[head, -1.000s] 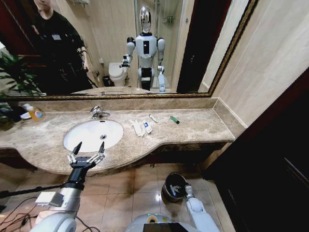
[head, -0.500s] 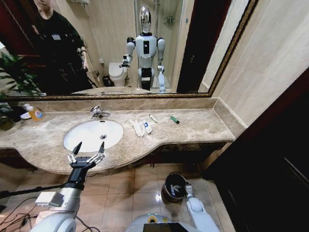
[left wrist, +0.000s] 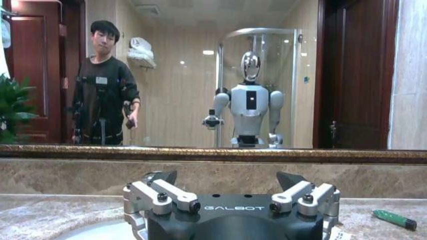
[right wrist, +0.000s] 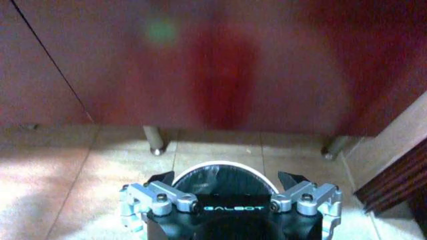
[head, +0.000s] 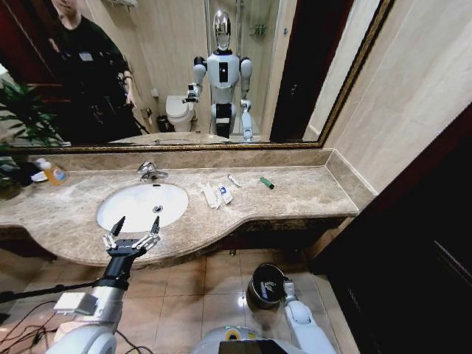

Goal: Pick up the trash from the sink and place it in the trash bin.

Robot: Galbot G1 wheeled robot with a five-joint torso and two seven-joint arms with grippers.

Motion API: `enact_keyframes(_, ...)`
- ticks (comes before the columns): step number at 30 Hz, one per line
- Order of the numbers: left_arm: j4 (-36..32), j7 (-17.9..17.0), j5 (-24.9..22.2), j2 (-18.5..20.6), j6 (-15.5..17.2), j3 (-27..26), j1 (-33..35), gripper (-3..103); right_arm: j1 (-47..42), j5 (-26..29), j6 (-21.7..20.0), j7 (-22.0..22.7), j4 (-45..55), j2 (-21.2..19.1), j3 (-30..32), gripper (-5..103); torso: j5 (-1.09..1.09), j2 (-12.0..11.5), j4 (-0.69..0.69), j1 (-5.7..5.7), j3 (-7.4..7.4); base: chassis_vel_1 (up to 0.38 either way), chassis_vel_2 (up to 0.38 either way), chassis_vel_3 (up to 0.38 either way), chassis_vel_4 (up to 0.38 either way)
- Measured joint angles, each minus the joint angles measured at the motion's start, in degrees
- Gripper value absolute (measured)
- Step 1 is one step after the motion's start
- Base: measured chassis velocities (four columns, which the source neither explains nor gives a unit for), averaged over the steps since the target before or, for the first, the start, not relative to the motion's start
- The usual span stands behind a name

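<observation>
The white oval sink sits in a beige marble countertop, with a chrome faucet behind it. The trash lies on the counter to its right: white tubes and sachets, a thin white stick and a small green piece. My left gripper hovers open and holding nothing at the basin's front edge. The dark trash bin stands on the floor below the counter. My right gripper hangs open just above it.
An orange-yellow bottle and a green plant occupy the counter's far left. A large mirror backs the counter, reflecting the robot and a person. A dark cabinet bounds the right side. Vanity legs stand beyond the bin.
</observation>
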Motion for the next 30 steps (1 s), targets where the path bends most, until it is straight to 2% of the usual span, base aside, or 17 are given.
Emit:
enact_keyframes(7, 0.00, 0.00, 0.00, 0.00, 0.00, 0.00, 0.00, 100, -5.13, 2.85, 2.07, 1.93, 10.44, -2.06, -0.94, 100, 0.01, 0.00, 0.00, 0.00, 0.00, 0.000, 0.000, 0.000, 0.000)
enact_keyframes(10, 0.00, 0.00, 0.00, 0.00, 0.00, 0.00, 0.00, 100, -8.87, 6.62, 0.28, 2.30, 20.25, -3.15, -0.94, 100, 0.01, 0.00, 0.00, 0.00, 0.00, 0.000, 0.000, 0.000, 0.000)
enact_keyframes(12, 0.00, 0.00, -0.01, 0.00, 0.00, 0.00, 0.00, 100, -9.80, 7.29, 0.05, 2.49, 22.75, -3.32, -0.88, 100, 0.00, 0.00, 0.00, 0.00, 0.00, 0.000, 0.000, 0.000, 0.000)
enact_keyframes(15, 0.01, 0.00, -0.01, 0.00, 0.00, 0.00, 0.00, 100, -14.64, 9.29, -0.43, 3.70, 33.36, -4.95, -0.56, 100, 0.01, 0.00, 0.00, 0.00, 0.00, 0.000, 0.000, 0.000, 0.000)
enact_keyframes(16, 0.01, 0.00, -0.01, 0.00, 0.00, 0.00, 0.00, 100, -14.64, 9.29, -0.43, 3.70, 33.36, -4.95, -0.56, 100, 0.01, 0.00, 0.00, 0.00, 0.00, 0.000, 0.000, 0.000, 0.000)
enact_keyframes(20, 0.00, 0.00, 0.00, 0.00, 0.00, 0.00, 0.00, 100, -19.39, 10.66, -0.40, 7.65, 44.53, -7.25, -0.30, 100, 0.00, 0.00, -0.01, -0.01, 0.00, 0.000, 0.000, 0.000, 0.000)
enact_keyframes(22, 0.00, 0.00, 0.00, 0.00, 0.00, 0.00, 0.00, 100, -19.71, 11.43, -0.68, 8.57, 46.62, -7.76, -0.22, 100, 0.00, 0.00, -0.01, -0.01, -0.01, 0.000, 0.000, 0.000, 0.000)
enact_keyframes(25, 0.00, 0.00, 0.00, 0.00, 0.00, 0.00, 0.00, 100, -17.59, 15.47, -3.82, 10.14, 52.83, -11.05, 0.50, 100, 0.00, 0.00, -0.01, -0.01, 0.00, 0.000, 0.000, 0.000, 0.000)
enact_keyframes(26, 0.00, 0.00, 0.00, 0.00, 0.00, 0.00, 0.00, 100, -17.59, 15.47, -3.82, 10.14, 52.83, -11.05, 0.50, 100, 0.00, 0.00, -0.01, -0.01, 0.00, 0.000, 0.000, 0.000, 0.000)
enact_keyframes(30, 0.00, 0.00, 0.00, 0.00, 0.00, 0.00, 0.00, 100, -11.19, 20.19, -7.57, 10.08, 53.83, -15.59, 0.84, 100, 0.01, -0.01, 0.01, 0.00, 0.00, 0.000, 0.000, 0.000, 0.000)
